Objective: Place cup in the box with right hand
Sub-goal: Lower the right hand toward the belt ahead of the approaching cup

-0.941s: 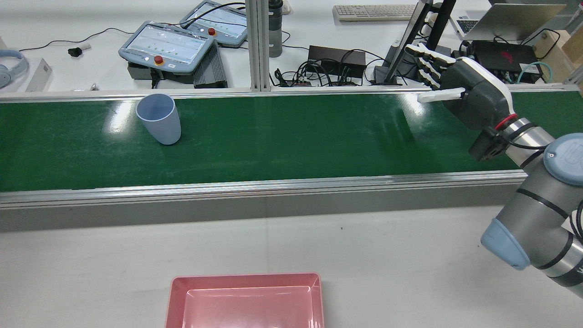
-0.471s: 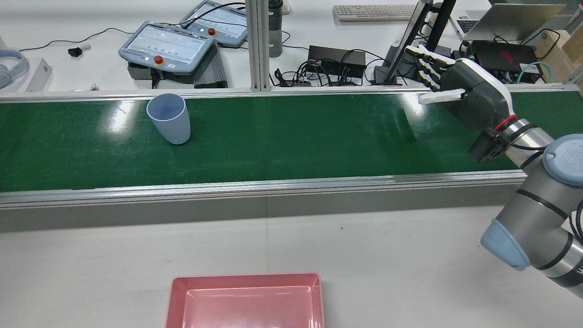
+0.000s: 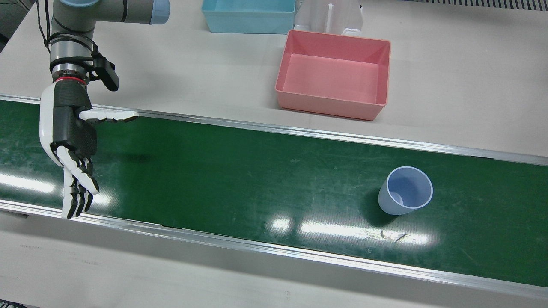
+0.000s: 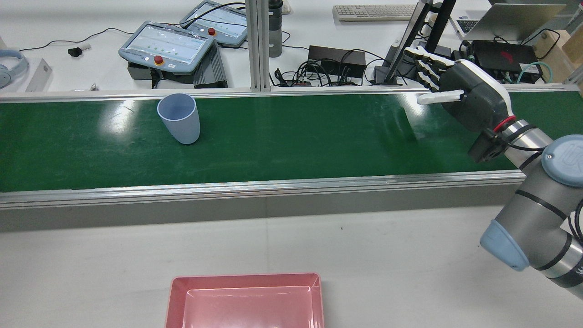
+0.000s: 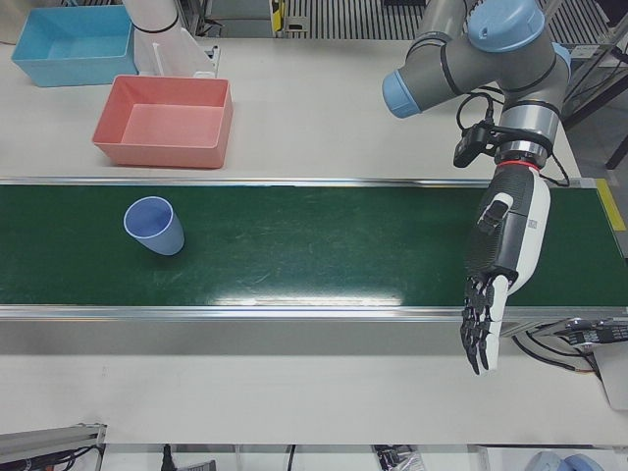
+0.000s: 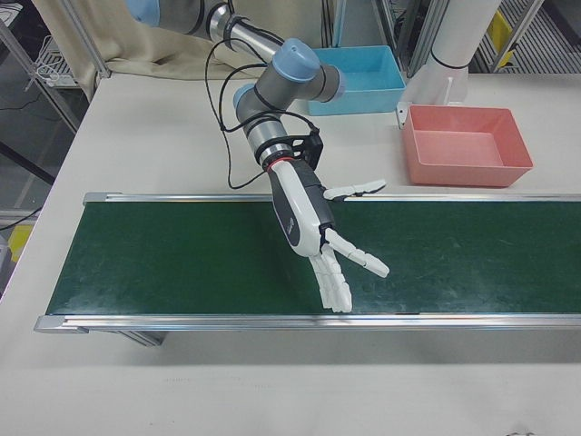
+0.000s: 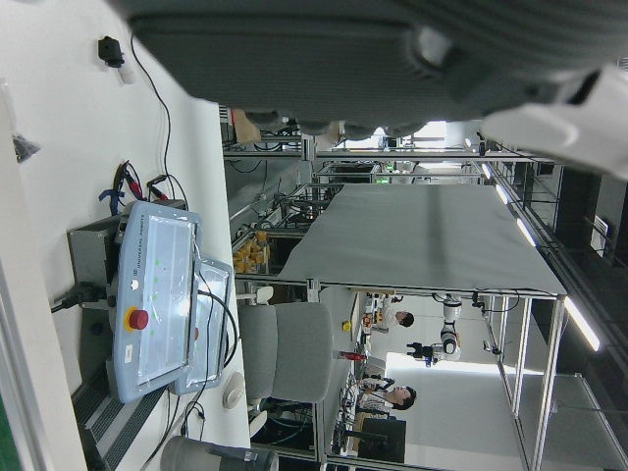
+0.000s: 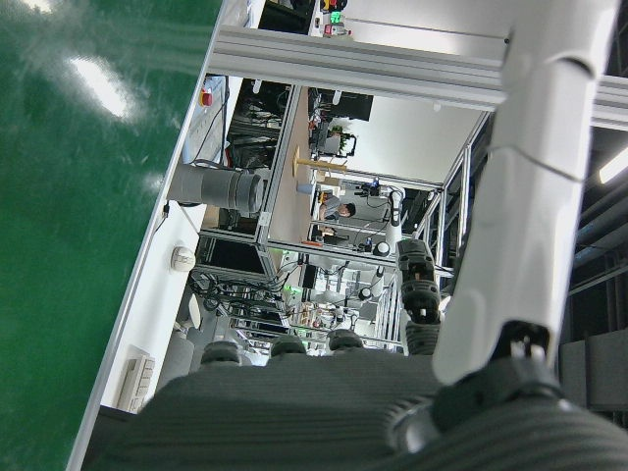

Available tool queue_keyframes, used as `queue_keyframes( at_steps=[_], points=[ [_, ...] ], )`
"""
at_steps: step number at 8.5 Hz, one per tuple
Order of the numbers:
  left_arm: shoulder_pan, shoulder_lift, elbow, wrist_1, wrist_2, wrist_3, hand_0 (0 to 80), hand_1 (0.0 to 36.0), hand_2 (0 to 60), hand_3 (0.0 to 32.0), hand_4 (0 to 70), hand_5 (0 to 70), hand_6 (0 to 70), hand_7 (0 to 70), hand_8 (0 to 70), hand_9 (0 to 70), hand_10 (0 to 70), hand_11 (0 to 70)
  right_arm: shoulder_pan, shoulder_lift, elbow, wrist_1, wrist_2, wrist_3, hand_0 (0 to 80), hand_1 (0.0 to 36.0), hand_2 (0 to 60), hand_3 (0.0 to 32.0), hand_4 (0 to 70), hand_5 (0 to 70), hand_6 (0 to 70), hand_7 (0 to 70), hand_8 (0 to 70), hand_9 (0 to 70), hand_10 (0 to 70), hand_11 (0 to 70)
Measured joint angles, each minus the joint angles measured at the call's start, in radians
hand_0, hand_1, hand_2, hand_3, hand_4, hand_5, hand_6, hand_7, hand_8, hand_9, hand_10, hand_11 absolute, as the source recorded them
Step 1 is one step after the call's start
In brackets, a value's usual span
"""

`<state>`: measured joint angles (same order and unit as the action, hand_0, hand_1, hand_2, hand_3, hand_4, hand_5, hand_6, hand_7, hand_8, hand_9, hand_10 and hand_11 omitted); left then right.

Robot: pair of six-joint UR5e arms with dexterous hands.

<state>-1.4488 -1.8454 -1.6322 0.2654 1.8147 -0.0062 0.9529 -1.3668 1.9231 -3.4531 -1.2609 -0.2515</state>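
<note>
Since the earlier rear frames the blue cup (image 4: 179, 117) has travelled rightward along the green conveyor belt (image 4: 296, 136), while the right hand (image 4: 460, 93) has barely shifted at its post over the belt's right end.

Going left to right in the rear view: the cup stands upright on the belt's left part, mouth up and empty, near the far rail. The middle of the belt is bare. At the right, the right hand hovers above the belt with its fingers spread and straight and its thumb stuck out sideways, holding nothing; the right-front view (image 6: 318, 232) shows the same splayed pose. Cup and hand are well apart.

The pink box (image 4: 246, 300) sits on the white table on the near side of the belt, roughly mid-station, and it is empty; the front view (image 3: 334, 79) confirms this, with a blue bin (image 3: 248, 15) just beyond it.

The left hand shows in no outside view, and its own camera looks out over the control tablets and the lab; it is open and holding nothing.

By this evidence the task is at its start: no grasp made, and the lift, carry and release all remain.
</note>
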Motion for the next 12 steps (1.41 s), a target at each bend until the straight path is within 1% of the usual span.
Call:
queue_keyframes(
  at_steps=[1, 4, 5, 6, 7, 8, 9, 10, 11, 12],
  points=[
    [0.0, 0.0, 0.0, 0.0, 0.0, 0.0, 0.0, 0.0, 0.0, 0.0, 0.0, 0.0, 0.0, 0.0, 0.0, 0.0, 0.0, 0.0, -0.001, 0.0, -0.001, 0.0, 0.0, 0.0, 57.2, 18.6, 0.0, 0.0, 1.7, 5.9, 1.5, 0.0, 0.0, 0.0, 0.0, 0.0],
    [0.0, 0.0, 0.0, 0.0, 0.0, -0.001, 0.0, 0.0, 0.0, 0.0, 0.0, 0.0, 0.0, 0.0, 0.0, 0.0, 0.0, 0.0, -0.003, 0.0, -0.003, 0.0, 0.0, 0.0, 57.0, 18.5, 0.0, 0.0, 1.7, 5.9, 1.5, 0.0, 0.0, 0.0, 0.0, 0.0],
    [0.0, 0.0, 0.0, 0.0, 0.0, 0.0, 0.0, 0.0, 0.0, 0.0, 0.0, 0.0, 0.0, 0.0, 0.0, 0.0, 0.0, 0.0, -0.003, 0.0, -0.003, 0.0, 0.0, 0.0, 55.3, 21.2, 0.0, 0.0, 0.0, 5.9, 1.5, 0.0, 0.0, 0.0, 0.0, 0.0],
    [0.0, 0.0, 0.0, 0.0, 0.0, -0.001, 0.0, 0.0, 0.0, 0.0, 0.0, 0.0, 0.0, 0.0, 0.0, 0.0, 0.0, 0.0, -0.003, 0.0, -0.003, 0.0, 0.0, 0.0, 57.5, 17.8, 0.0, 0.0, 2.3, 5.9, 1.5, 0.0, 0.0, 0.0, 0.0, 0.0],
    [0.0, 0.0, 0.0, 0.0, 0.0, -0.001, 0.0, 0.0, 0.0, 0.0, 0.0, 0.0, 0.0, 0.0, 0.0, 0.0, 0.0, 0.0, -0.003, 0.0, -0.003, 0.0, 0.0, 0.0, 58.9, 15.8, 0.0, 0.0, 3.6, 5.9, 1.5, 0.0, 0.0, 0.0, 0.0, 0.0],
    [0.0, 0.0, 0.0, 0.0, 0.0, -0.001, 0.0, 0.0, 0.0, 0.0, 0.0, 0.0, 0.0, 0.0, 0.0, 0.0, 0.0, 0.0, -0.003, 0.0, -0.003, 0.0, 0.0, 0.0, 57.0, 18.5, 0.0, 0.0, 1.8, 5.9, 1.6, 0.0, 0.0, 0.0, 0.0, 0.0],
    [0.001, 0.0, 0.0, 0.0, 0.0, 0.0, 0.0, 0.0, 0.0, 0.0, 0.0, 0.0, 0.0, 0.0, 0.0, 0.0, 0.0, 0.0, -0.003, -0.001, -0.004, 0.0, 0.0, 0.0, 55.8, 20.5, 0.0, 0.0, 0.6, 5.9, 1.6, 0.0, 0.0, 0.0, 0.0, 0.0],
    [0.001, 0.0, 0.0, 0.0, 0.0, -0.001, 0.0, 0.0, 0.0, 0.0, 0.0, 0.0, 0.0, 0.0, 0.0, 0.0, 0.0, 0.0, -0.003, -0.001, -0.004, 0.0, 0.0, 0.0, 59.5, 14.9, 0.0, 0.0, 4.4, 5.9, 1.6, 0.0, 0.0, 0.0, 0.0, 0.0],
    [0.001, 0.0, 0.0, 0.0, 0.0, -0.001, 0.0, 0.0, 0.0, 0.0, 0.0, 0.0, 0.0, 0.0, 0.0, 0.0, 0.0, 0.0, -0.003, -0.001, -0.005, 0.0, 0.0, 0.0, 55.8, 20.5, 0.0, 0.0, 0.6, 5.9, 1.6, 0.0, 0.0, 0.0, 0.0, 0.0],
    [0.001, 0.0, 0.0, 0.0, 0.0, 0.0, 0.0, 0.0, 0.0, 0.0, 0.0, 0.0, 0.0, 0.0, 0.0, 0.0, 0.0, 0.0, -0.003, -0.001, -0.005, 0.0, 0.0, 0.0, 57.6, 17.6, 0.0, 0.0, 2.5, 5.9, 1.6, 0.0, 0.0, 0.0, 0.0, 0.0]
  ],
)
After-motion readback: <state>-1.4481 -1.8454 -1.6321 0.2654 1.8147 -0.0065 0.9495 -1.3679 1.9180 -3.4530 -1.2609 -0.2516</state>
